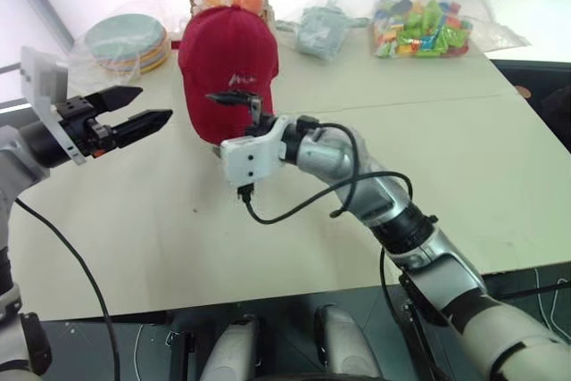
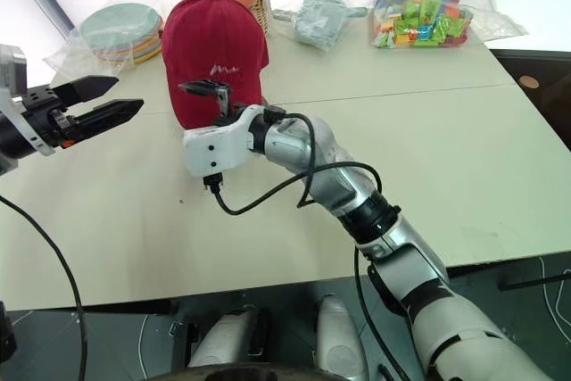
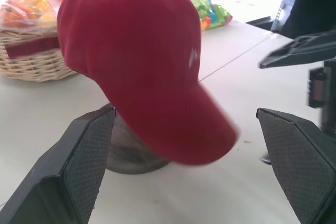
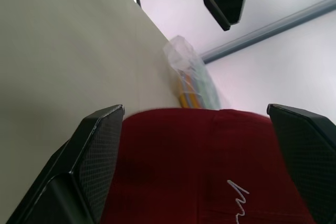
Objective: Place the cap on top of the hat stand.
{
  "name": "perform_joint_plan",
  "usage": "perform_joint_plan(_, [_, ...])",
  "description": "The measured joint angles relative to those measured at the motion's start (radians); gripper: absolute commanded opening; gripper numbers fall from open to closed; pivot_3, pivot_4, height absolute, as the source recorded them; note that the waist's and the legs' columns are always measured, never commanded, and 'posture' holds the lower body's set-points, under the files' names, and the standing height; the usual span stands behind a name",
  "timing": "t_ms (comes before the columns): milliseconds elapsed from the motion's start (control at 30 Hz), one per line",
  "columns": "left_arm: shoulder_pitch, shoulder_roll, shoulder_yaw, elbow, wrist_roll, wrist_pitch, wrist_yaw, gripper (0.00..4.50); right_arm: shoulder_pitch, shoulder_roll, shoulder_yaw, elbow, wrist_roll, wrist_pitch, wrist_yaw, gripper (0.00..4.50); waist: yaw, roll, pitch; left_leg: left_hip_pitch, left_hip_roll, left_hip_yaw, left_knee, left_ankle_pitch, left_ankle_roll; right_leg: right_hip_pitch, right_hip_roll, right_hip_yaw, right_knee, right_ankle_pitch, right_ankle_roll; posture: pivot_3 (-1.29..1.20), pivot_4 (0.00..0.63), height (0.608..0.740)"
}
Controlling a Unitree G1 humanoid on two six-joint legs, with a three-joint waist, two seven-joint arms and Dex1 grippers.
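A dark red cap [image 1: 227, 69] is sitting on the hat stand [image 3: 128, 148] at the middle of the pale counter [image 1: 446, 158], its brim drooping toward the robot and hiding all but the stand's wooden base. The right end effector [image 1: 239, 106] is hovering just in front of the cap with its fingers spread, gripping nothing. The left end effector [image 1: 134, 109] is hanging beside the cap, fingers likewise apart and empty. A wicker basket [image 3: 31, 59] is standing behind, near stacked plates [image 1: 129, 42] and bagged toys [image 1: 419, 28].
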Motion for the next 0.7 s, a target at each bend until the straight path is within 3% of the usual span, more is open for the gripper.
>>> perform_joint_plan(167, [-0.015, 0.000, -0.023, 0.023, 0.004, -0.007, -0.009, 4.50, -0.029, -0.036, -0.132, -0.151, 0.231, 0.256, 0.139, 4.45, 0.004, 0.000, 0.000, 0.000, 0.000, 0.000, 0.000, 0.000, 0.000, 0.000, 0.000, 0.000, 0.000, 0.000, 0.000, 0.00, 0.150, 0.740])
perform_joint_plan(333, [-0.027, -0.002, -0.038, 0.039, 0.004, -0.020, -0.023, 4.50, -0.175, -0.142, -0.290, -0.137, 0.370, 0.441, 0.173, 4.45, 0.019, 0.000, 0.000, 0.000, 0.000, 0.000, -0.001, 0.000, 0.000, 0.000, -0.001, 0.000, 0.000, 0.000, 0.000, 0.00, 0.150, 0.740])
perform_joint_plan(467, [-0.029, -0.001, -0.038, 0.044, 0.004, -0.020, -0.029, 4.50, -0.215, -0.301, -0.402, -0.040, 0.496, 0.568, 0.254, 4.45, 0.033, 0.000, 0.000, 0.000, -0.001, 0.000, 0.000, -0.001, 0.001, 0.001, -0.002, -0.001, -0.001, 0.000, 0.000, 0.00, 0.150, 0.740])
perform_joint_plan(700, [-0.031, 0.002, -0.036, 0.060, 0.025, -0.025, -0.017, 4.50, -0.140, -0.549, -0.519, 0.107, 0.697, 0.707, 0.469, 4.45, 0.043, 0.000, 0.000, 0.000, 0.000, 0.002, 0.000, -0.001, 0.002, 0.000, -0.002, 0.000, -0.002, 0.000, 0.000, 0.00, 0.150, 0.740])
